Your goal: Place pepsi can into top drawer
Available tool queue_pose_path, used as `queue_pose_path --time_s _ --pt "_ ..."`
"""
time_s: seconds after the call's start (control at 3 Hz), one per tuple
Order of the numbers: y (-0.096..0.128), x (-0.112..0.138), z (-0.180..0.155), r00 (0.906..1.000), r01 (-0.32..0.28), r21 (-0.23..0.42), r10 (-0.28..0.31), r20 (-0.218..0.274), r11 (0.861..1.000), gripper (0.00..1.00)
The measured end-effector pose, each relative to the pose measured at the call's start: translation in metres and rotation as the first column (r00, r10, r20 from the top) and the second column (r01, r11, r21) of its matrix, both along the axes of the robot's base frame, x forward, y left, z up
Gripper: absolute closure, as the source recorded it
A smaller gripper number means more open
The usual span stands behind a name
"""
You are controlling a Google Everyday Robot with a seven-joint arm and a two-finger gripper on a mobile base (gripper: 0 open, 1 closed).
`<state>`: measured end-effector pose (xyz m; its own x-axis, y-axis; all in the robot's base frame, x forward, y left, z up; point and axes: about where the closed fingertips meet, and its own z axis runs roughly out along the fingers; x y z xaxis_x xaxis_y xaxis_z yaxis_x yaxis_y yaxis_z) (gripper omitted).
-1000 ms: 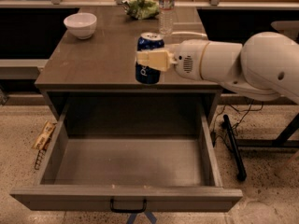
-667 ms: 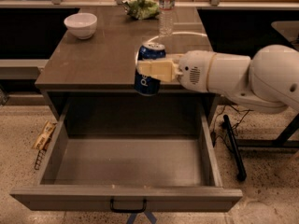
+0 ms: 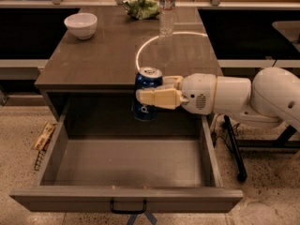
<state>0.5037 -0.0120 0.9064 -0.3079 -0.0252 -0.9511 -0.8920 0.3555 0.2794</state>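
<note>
Fingers (image 3: 159, 99) of our gripper (image 3: 152, 89) clamp the pepsi can (image 3: 148, 80) from its sides, and we hold it upright in the air. The can hangs at the front edge of the table (image 3: 93, 60), over the rear of the pulled-out top drawer (image 3: 126, 165) and clear of its floor. Our arm reaches in from the right. Behind, on the tabletop, we see a white bowl (image 3: 81, 25) and a clear plastic bottle (image 3: 167, 11), well apart from the can.
</note>
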Motion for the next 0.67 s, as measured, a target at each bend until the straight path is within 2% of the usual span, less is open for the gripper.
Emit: queue_pose_path --time_s 0.33,0.67 --pt "0.0083 -0.0215 -0.0376 0.9943 -0.088 -0.047 0.091 0.056 0.995 1.0" --pt "0.012 -0.0234 -0.043 0.9949 -0.084 -0.051 0.087 0.052 0.995 1.0"
